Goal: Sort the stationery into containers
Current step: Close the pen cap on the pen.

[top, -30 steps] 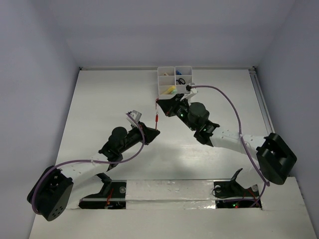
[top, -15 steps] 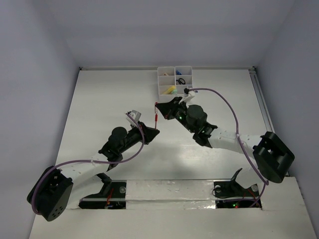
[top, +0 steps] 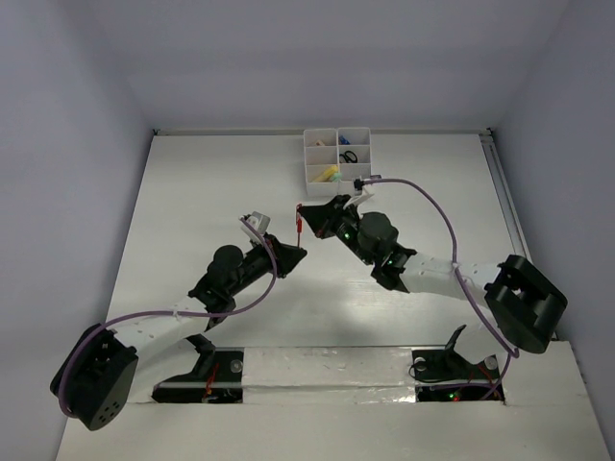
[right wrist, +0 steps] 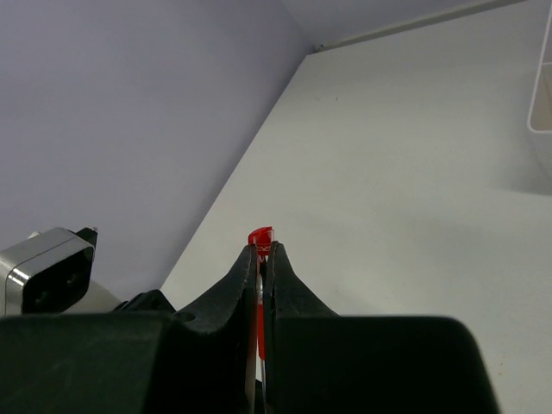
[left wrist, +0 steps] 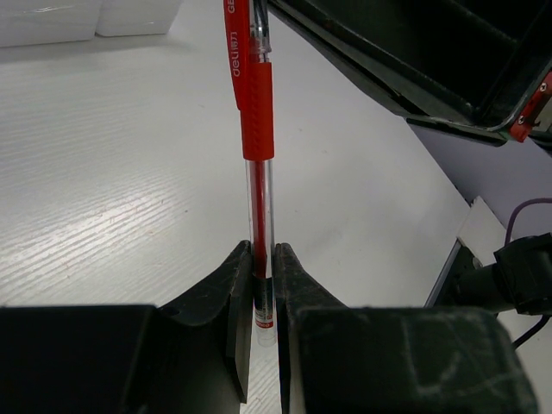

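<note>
Top external view: we see two arms sharing one red pen [top: 301, 224] above the counter [top: 192, 192].
Our left fingers [left wrist: 226, 297] pinch its clear end, and our right fingers [right wrist: 237, 280] are clamped narrow on its red far end, just near of the organizer tray [top: 336, 130].

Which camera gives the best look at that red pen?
The left wrist view: the red pen shows close up, clear barrel and red grip, clamped in the left tool. The right wrist view shows only its red end pinched in the right tool. From above it is a thin red sliver.
</note>
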